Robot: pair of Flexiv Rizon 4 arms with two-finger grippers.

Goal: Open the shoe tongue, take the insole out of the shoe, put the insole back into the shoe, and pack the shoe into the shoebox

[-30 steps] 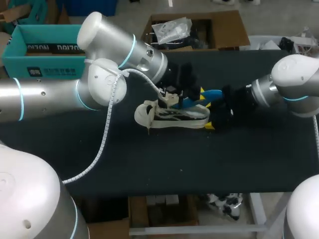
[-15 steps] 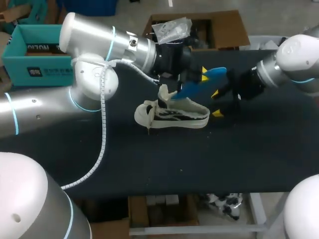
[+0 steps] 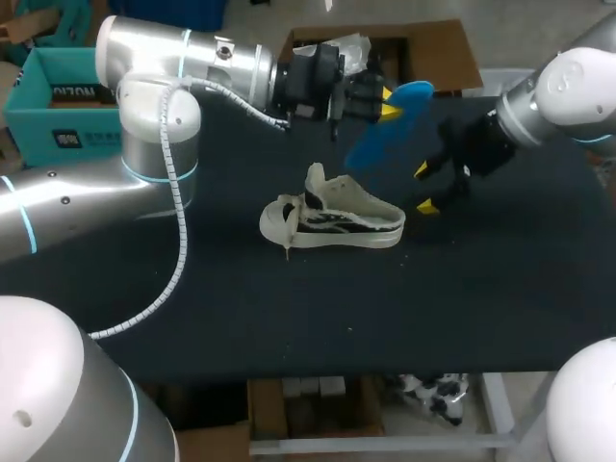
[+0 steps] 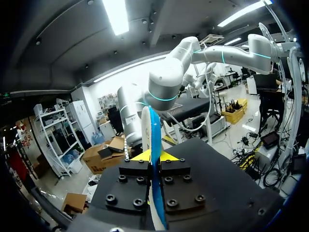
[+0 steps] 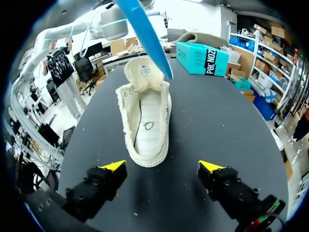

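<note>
While the teal shoebox [image 3: 58, 96] sits open well left of the shoe [image 3: 337, 223], its contents cannot be made out. Above and behind the shoe, the left hand [image 3: 389, 102] is clenched on the blue insole [image 3: 385, 135]. Near the shoe's heel hangs the right hand [image 3: 423, 188], fingers spread wide, released. The shoe lies on the black counter [image 3: 289, 308], tongue upright.
</note>
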